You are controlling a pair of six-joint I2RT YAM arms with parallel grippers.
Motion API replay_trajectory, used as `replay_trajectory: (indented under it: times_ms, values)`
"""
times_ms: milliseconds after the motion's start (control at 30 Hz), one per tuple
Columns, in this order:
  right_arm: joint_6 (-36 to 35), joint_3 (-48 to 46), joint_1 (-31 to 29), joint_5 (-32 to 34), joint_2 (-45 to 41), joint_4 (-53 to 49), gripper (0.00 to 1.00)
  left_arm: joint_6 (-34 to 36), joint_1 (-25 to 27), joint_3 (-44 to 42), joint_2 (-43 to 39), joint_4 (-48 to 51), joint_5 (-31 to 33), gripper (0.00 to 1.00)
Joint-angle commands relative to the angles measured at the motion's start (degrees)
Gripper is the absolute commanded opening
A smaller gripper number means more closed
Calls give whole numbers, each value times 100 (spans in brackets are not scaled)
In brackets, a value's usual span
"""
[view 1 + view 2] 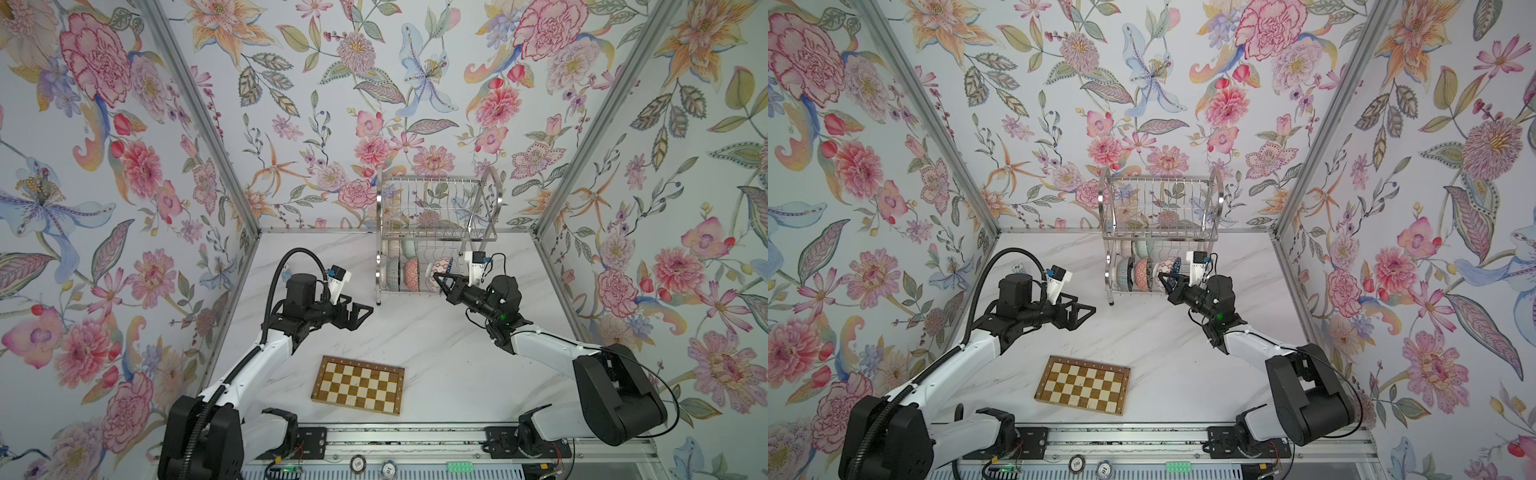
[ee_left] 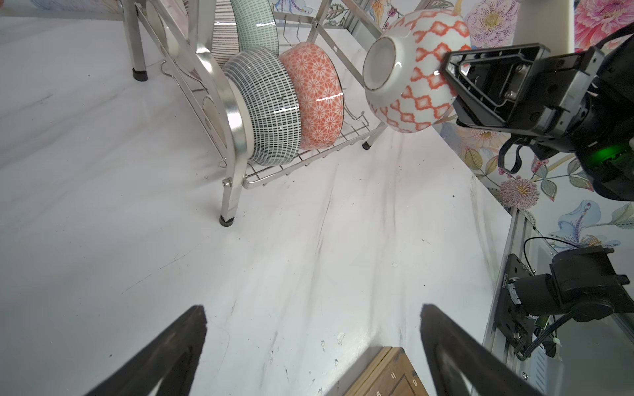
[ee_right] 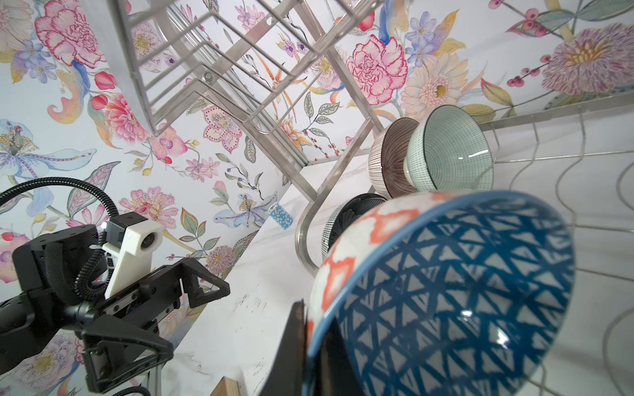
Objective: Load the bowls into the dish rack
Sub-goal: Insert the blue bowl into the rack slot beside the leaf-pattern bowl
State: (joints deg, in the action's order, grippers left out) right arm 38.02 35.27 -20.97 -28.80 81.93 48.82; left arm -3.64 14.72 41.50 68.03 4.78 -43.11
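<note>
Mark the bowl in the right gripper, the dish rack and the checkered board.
bowl (image 2: 417, 68): left wrist view, red-patterned outer wall.
dish rack (image 2: 236, 120): left wrist view, arched side frame.
checkered board (image 1: 358, 384): in a top view, centre squares.

Racked bowls (image 2: 271, 106) crowd the dish rack's (image 1: 436, 237) lower tier at left; right of the held blue-lattice bowl (image 1: 439, 268) its slots are free. Open tabletop (image 1: 415, 332) lies before the rack.
</note>
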Motion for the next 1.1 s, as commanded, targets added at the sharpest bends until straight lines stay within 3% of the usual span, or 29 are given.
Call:
replay_trajectory:
  times_ms: [0, 367, 1067]
  values:
    - [273, -11, 113, -260, 126, 844, 2, 186, 82, -61, -30, -80, -22, 99]
    - [780, 75, 373, -633, 648, 1577, 2, 355, 111, -271, -288, -332, 128, 99]
    - [965, 644, 467, -1170, 1521, 1941, 2, 356, 164, -327, -219, -469, 27, 99]
